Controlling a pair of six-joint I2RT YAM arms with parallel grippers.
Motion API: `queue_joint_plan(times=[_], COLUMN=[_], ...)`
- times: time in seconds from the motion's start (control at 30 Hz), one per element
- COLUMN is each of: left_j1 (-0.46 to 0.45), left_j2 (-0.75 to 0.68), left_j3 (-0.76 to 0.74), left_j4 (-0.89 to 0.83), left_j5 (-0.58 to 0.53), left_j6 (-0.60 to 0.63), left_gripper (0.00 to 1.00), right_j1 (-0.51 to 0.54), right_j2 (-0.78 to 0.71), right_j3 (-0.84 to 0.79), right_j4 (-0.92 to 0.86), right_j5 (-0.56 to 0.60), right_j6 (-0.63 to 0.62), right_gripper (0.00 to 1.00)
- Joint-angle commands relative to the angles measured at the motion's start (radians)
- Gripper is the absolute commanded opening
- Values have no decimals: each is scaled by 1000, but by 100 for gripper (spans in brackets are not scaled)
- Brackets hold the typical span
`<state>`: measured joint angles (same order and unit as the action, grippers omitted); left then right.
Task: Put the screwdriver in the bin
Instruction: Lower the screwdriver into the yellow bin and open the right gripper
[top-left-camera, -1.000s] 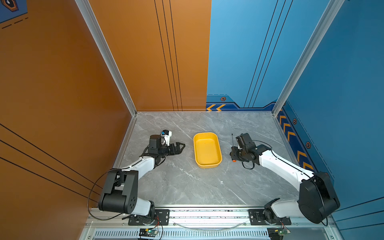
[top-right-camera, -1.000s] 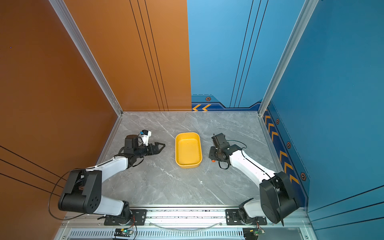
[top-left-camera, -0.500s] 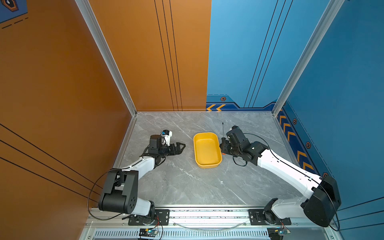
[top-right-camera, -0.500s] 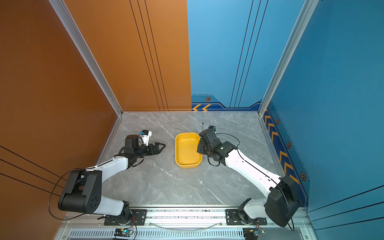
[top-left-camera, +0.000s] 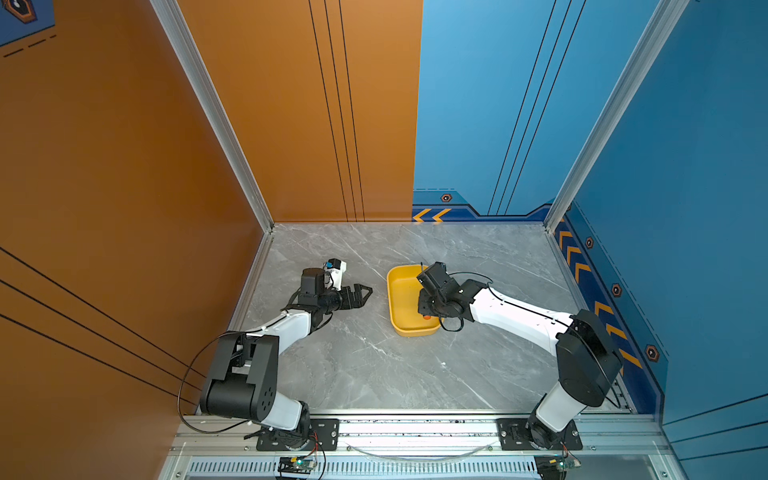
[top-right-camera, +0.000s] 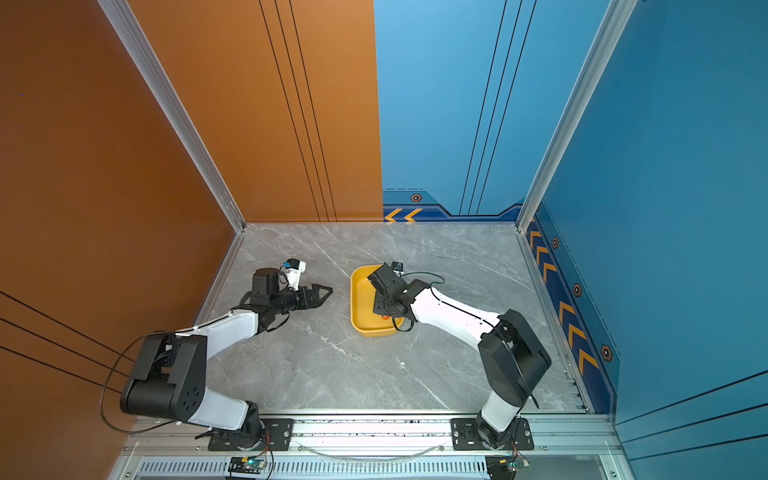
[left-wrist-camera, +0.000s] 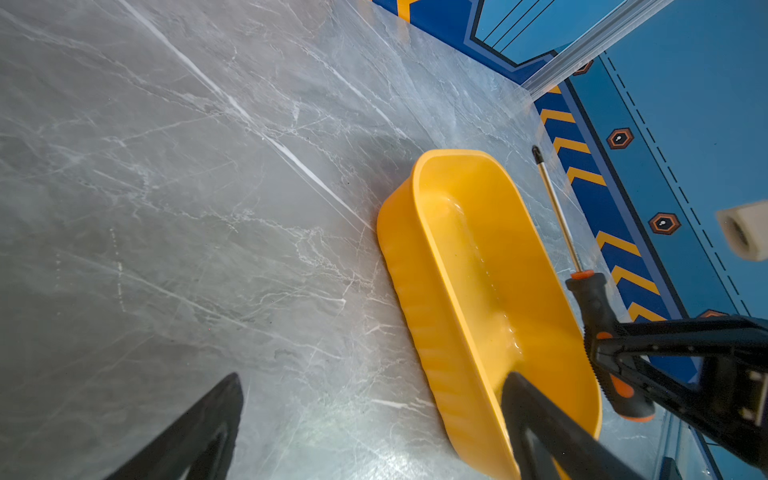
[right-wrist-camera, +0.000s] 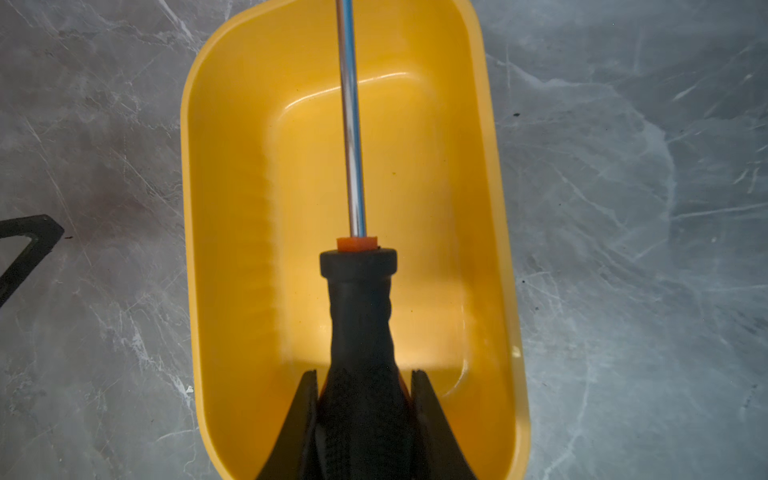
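so, my right gripper (right-wrist-camera: 365, 399) is squeezed shut on the fat part of the screwdriver (right-wrist-camera: 359, 291), and the screwdriver is up in the air right over the bin (right-wrist-camera: 232, 208). i think it is not touching the bin yet, but i cannot be sure. the bin is straight below my right gripper, so the way to go is just down. the long way of the screwdriver runs the same way as the long way of the bin, near the middle, with the pointy end aimed at the far short wall and lifted a bit. i think the tip sticks out about as far as that wall, so i should let it down flat and not poke the rim. my left gripper (top-left-camera: 365, 292) is spread wide, holds nothing, and sits off to the side on the table (top-left-camera: 374, 365), so my right one is much nearer. the screwdriver has a thin shiny metal stick, a black bumpy handle that looks rubbery, and orange bits. the bin is smooth yellow plastic with round corners, low walls and nothing inside. the table is grey like marble.
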<state>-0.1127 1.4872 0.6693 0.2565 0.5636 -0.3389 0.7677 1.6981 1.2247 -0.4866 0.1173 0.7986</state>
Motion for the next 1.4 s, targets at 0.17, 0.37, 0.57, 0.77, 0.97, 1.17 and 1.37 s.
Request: queue_joint_plan(times=[0.17, 0.37, 0.57, 0.77, 0.97, 1.17, 1.37], left_j1=[-11, -11, -12, -11, -12, -11, -11], left_j2=[22, 25, 29, 30, 27, 24, 18], left_j3=[26, 29, 34, 33, 30, 27, 23], left_j4=[-11, -12, -12, -12, -12, -12, -13], left_j5=[34, 33, 34, 33, 33, 32, 31], left_j6=[21, 24, 24, 23, 23, 22, 20], left_gripper=[98, 98, 98, 98, 98, 98, 98], right_j1=[20, 22, 22, 22, 21, 22, 23], right_j2=[110, 169, 213, 245, 262, 267, 259], right_j3=[74, 88, 101, 115, 122, 122, 124], right_j4=[8, 8, 8, 1, -3, -6, -10], right_j5=[18, 10, 5, -1, -2, -5, -5], right_j6=[18, 16, 13, 7, 5, 4, 1], right_gripper=[0, 0, 0, 0, 3, 12, 37])
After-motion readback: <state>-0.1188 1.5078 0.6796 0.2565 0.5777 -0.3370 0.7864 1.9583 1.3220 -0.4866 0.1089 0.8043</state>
